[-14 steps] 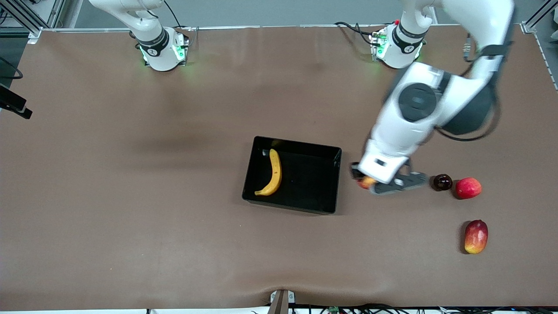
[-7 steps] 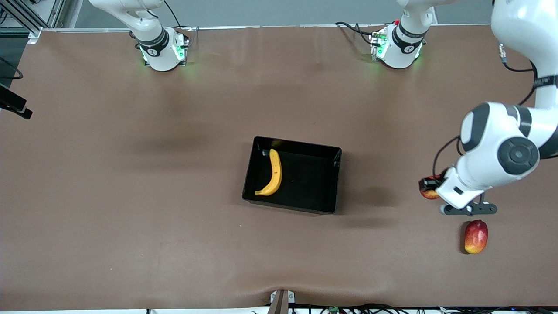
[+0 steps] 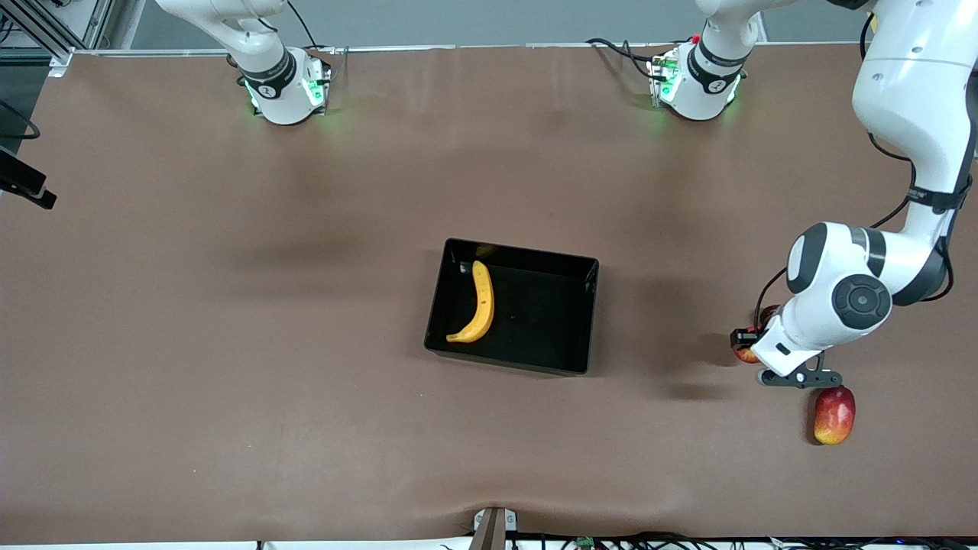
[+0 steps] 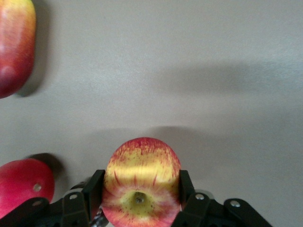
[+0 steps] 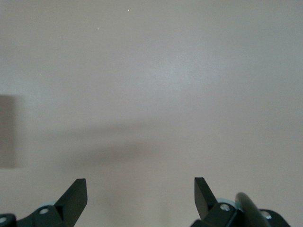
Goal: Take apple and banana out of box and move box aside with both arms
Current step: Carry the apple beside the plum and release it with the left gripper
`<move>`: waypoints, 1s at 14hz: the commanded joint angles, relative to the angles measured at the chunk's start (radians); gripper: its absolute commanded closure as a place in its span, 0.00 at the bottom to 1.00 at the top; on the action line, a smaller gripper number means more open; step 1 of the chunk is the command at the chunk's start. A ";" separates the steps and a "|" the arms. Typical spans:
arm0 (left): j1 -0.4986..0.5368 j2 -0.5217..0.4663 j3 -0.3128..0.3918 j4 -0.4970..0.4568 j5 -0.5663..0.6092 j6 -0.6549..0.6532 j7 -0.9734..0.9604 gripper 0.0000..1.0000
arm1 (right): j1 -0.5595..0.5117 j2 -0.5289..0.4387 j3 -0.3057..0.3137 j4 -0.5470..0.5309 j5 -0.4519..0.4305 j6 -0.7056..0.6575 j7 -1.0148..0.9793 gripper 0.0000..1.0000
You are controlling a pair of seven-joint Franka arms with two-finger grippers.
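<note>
- The left end effector (image 4: pixel 139 198) clamps the apple (image 4: pixel 141 182) over the tabletop (image 3: pixel 229 344), out at 3 o'clock from the box (image 3: pixel 510 359)
- The banana (image 3: pixel 479 302) lies inside the box, at its 9 o'clock wall
- A mango-like fruit (image 3: pixel 833 414) lies at 5 o'clock from the apple
- The right end effector (image 5: pixel 140 194) waits, fingers spread wide

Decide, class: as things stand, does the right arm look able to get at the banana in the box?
Probably yes. The banana lies uncovered in the open box, the right gripper is open and empty, and the left gripper, holding the apple, is far off toward its own table end.
</note>
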 commanded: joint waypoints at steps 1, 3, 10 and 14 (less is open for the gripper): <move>0.014 0.016 -0.009 -0.009 0.027 0.035 -0.020 1.00 | -0.015 0.012 0.009 0.025 0.019 -0.016 -0.006 0.00; 0.016 0.036 -0.008 -0.004 0.027 0.047 -0.022 0.84 | -0.015 0.012 0.009 0.025 0.019 -0.016 -0.006 0.00; 0.010 -0.065 -0.022 0.007 0.023 -0.022 -0.022 0.00 | -0.018 0.013 0.009 0.025 0.019 -0.016 -0.006 0.00; 0.007 -0.193 -0.098 0.013 0.011 -0.155 -0.084 0.00 | -0.018 0.013 0.009 0.025 0.020 -0.014 -0.006 0.00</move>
